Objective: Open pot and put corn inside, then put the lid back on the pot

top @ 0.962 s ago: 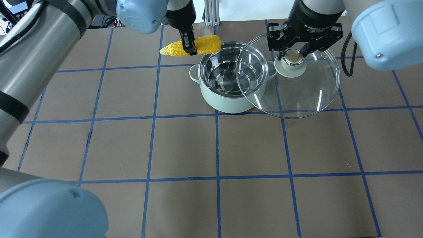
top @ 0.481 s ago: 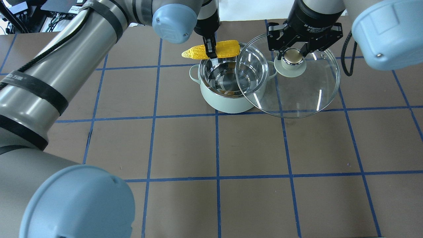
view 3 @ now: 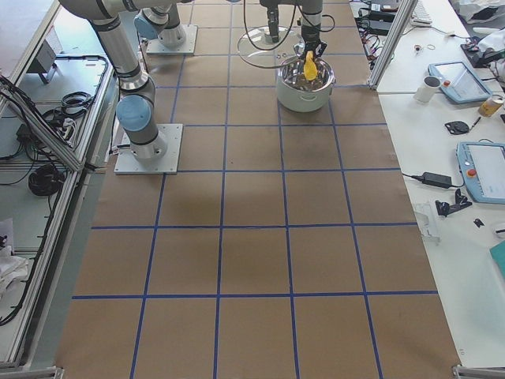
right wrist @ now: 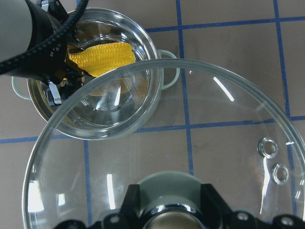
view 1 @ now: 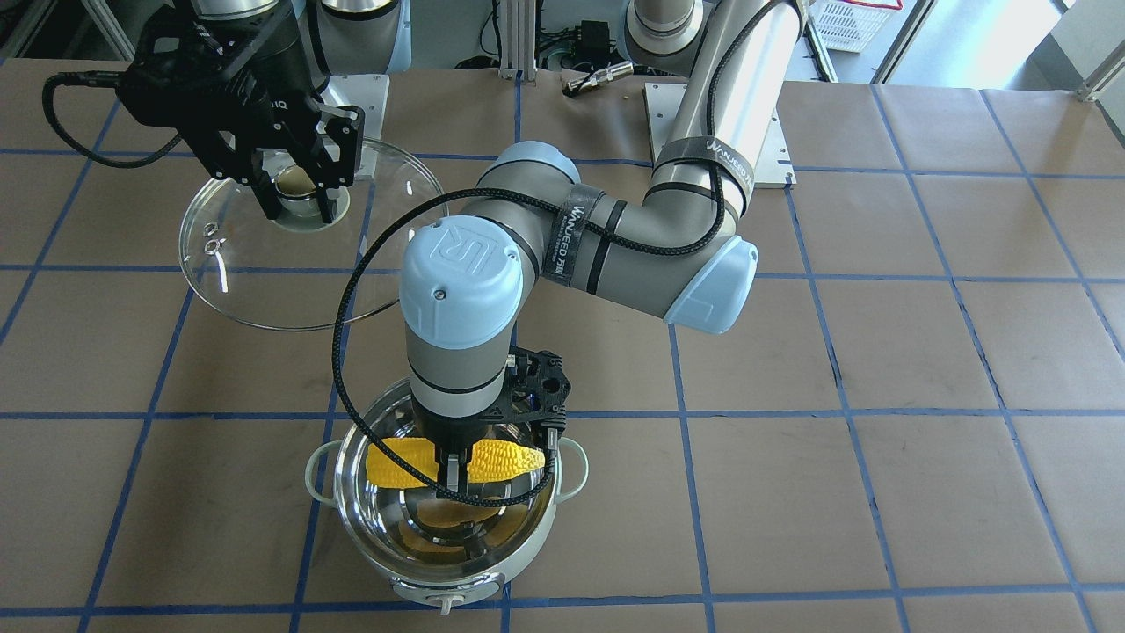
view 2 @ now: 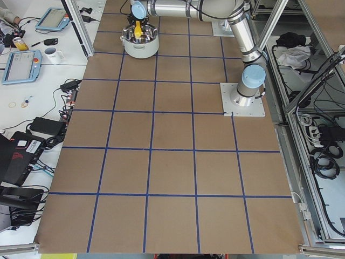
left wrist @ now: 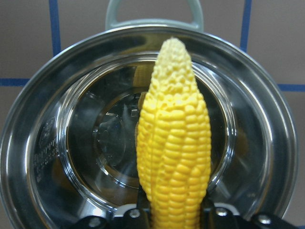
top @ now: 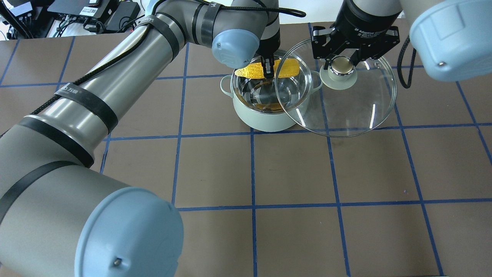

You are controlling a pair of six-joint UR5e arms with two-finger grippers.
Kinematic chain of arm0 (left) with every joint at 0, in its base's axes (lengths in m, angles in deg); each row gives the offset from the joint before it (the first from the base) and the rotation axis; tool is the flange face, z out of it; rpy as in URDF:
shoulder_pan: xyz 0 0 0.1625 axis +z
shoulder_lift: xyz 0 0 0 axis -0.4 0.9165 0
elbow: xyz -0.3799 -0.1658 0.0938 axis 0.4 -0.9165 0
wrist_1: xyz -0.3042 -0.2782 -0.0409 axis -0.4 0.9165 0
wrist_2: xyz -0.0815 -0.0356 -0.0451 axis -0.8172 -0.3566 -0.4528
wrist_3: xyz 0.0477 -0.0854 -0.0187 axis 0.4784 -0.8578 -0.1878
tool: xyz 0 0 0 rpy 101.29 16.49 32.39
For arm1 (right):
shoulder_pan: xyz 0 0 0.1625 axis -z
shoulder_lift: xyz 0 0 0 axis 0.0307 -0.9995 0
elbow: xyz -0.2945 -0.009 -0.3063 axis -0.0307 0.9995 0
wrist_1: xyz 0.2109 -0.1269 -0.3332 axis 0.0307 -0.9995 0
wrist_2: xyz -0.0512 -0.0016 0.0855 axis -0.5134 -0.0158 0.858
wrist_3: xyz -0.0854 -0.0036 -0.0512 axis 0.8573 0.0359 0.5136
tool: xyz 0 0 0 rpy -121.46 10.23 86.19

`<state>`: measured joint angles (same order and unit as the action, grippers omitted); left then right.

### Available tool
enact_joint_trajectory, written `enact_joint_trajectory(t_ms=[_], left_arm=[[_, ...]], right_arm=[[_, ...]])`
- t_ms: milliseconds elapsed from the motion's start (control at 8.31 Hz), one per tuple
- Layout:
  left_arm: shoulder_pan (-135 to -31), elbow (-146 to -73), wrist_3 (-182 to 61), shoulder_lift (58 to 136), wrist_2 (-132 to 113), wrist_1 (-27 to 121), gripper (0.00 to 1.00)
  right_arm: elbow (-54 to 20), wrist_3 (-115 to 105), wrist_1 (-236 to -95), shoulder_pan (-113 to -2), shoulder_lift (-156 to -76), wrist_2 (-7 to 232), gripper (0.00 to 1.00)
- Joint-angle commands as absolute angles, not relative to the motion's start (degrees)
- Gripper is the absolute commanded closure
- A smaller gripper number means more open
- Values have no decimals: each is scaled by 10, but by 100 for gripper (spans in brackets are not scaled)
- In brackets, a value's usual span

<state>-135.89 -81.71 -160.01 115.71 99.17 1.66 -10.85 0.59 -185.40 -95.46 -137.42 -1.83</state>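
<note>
Now that my left tool point(view 1: 451, 473) has carried the corn point(view 1: 505, 459) from beside the pot point(top: 261, 120) to over its open mouth, still clamped mid-cob, I judge lowering and release come next. The right tool point(top: 342, 65) grips the lid point(top: 365, 109), aloft on the pot's right.
</note>
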Motion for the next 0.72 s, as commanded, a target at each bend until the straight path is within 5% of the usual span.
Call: enact_joint_trajectory(t_ms=[0,361,602], left_arm=[[-1364,-816,-1604,1176,990,15,100],[-1364,-818,-1595,1176,987,6,100],[-1364,-818,-1596,1181,987,-29,31]], right_arm=[[-108,24,-1834,-954,-1377,-25,62],[-108,50,-1828,-944,-1380,-48,62],[-108,58,-1828,-941,-1382,-48,62]])
